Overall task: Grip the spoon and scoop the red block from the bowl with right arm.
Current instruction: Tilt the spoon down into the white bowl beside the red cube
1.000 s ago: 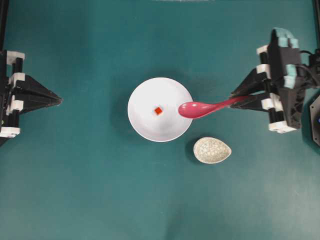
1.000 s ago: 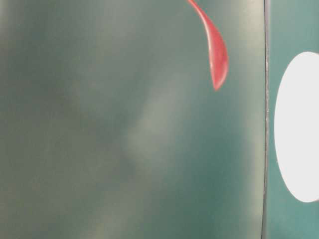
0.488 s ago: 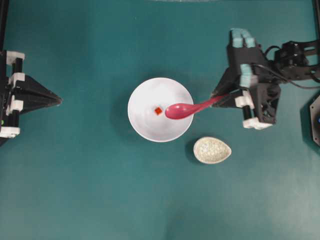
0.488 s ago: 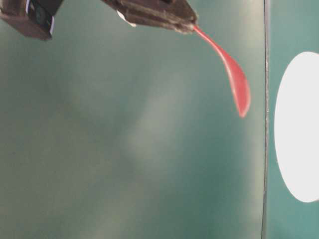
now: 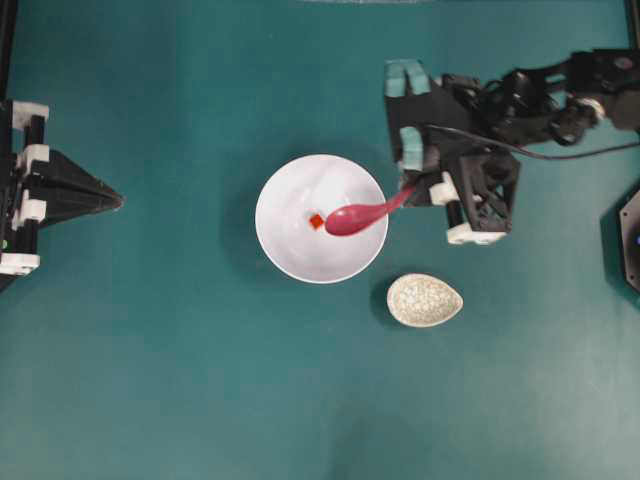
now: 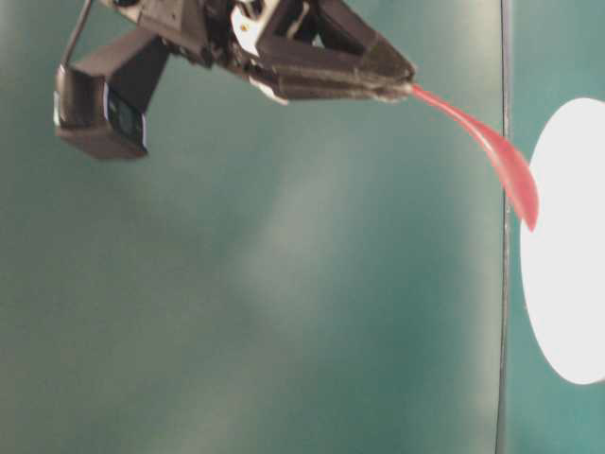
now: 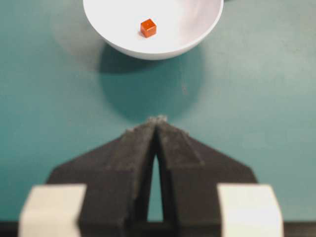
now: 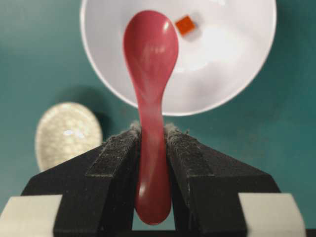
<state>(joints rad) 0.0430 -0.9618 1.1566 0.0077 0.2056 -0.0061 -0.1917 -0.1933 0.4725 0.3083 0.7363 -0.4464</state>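
My right gripper (image 5: 412, 189) is shut on the handle of the pink spoon (image 5: 352, 217). The spoon's scoop hangs over the right half of the white bowl (image 5: 290, 250), its tip just right of the tiny red block (image 5: 316, 221) lying near the bowl's middle. In the right wrist view the spoon (image 8: 150, 64) runs from between my pads out over the bowl (image 8: 247, 59), the block (image 8: 185, 24) just right of its tip. My left gripper (image 5: 118, 201) is shut and empty at the far left; its wrist view shows the bowl (image 7: 118, 42) and block (image 7: 147, 27) ahead.
A small speckled beige oval dish (image 5: 424, 300) sits on the teal table just right of and below the bowl, near my right gripper; it also shows in the right wrist view (image 8: 67, 135). A dark fixture (image 5: 630, 240) stands at the right edge.
My right arm has moved left with the spoon. The scoop went from the bowl's right rim to over the bowl, close beside the red block. The left arm has not moved.
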